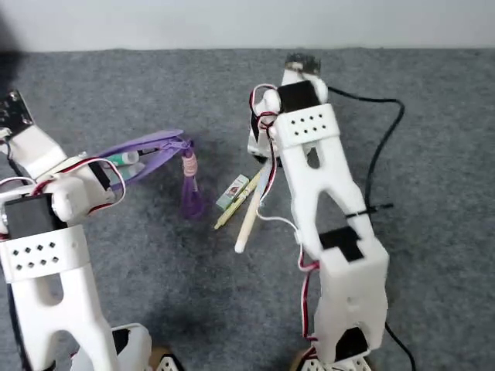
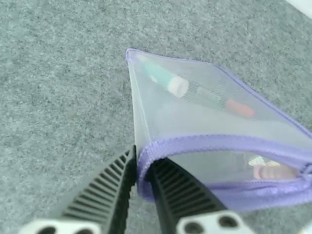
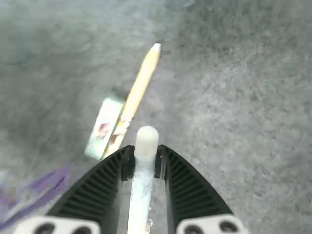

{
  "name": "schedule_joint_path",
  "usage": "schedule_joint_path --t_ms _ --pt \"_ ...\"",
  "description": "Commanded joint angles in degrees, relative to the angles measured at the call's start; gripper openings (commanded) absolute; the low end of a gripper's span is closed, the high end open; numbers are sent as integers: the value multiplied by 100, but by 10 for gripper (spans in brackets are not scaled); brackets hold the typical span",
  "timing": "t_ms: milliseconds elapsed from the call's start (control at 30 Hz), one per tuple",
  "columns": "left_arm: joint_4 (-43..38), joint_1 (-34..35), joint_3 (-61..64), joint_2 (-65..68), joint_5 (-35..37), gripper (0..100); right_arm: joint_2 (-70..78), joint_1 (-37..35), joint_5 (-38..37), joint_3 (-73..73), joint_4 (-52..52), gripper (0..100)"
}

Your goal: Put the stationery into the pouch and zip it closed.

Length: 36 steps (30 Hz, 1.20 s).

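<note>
The translucent purple pouch (image 1: 148, 157) hangs from its corner, with my left gripper (image 2: 141, 157) shut on the zipper-edge seam. Inside the pouch (image 2: 204, 117) lie a green-and-white marker (image 2: 165, 80), a red-tipped pen (image 2: 233, 106) and a pink item (image 2: 268, 171). Its purple and pink zip pull (image 1: 189, 185) dangles toward the carpet. My right gripper (image 3: 145, 155) is shut on a pale pen (image 3: 145, 141) with a white cap. In the high view this white pen (image 1: 249, 220) slants down from the right gripper (image 1: 261, 158). A yellow pencil (image 3: 139, 92) and a green-white eraser (image 3: 102, 127) lie on the carpet beyond it.
Everything sits on grey carpet (image 1: 139, 85). The pencil (image 1: 236, 205) and eraser (image 1: 232, 191) lie between the two arms, right of the pouch. A black cable (image 1: 384, 131) runs along the right arm's far side. A pale wall edges the back.
</note>
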<state>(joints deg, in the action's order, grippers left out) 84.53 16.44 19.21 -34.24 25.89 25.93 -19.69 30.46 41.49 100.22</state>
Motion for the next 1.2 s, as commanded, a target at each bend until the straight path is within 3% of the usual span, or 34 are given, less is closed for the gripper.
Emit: schedule_joint_path --t_ms 0,167,533,867,1167 --pt "18 -290 -400 -9 105 11 -1130 -136 -97 220 224 8" --pt "229 -519 -866 -9 466 11 -1974 -145 -97 211 224 8" --pt "571 -484 -1455 -18 492 11 -3415 -409 -536 220 84 8" --pt "404 -484 -1367 -9 501 11 -3890 -1965 -1292 211 -2589 8" --pt "88 -484 -945 -9 501 11 -3073 -2369 -2040 202 -4470 8"
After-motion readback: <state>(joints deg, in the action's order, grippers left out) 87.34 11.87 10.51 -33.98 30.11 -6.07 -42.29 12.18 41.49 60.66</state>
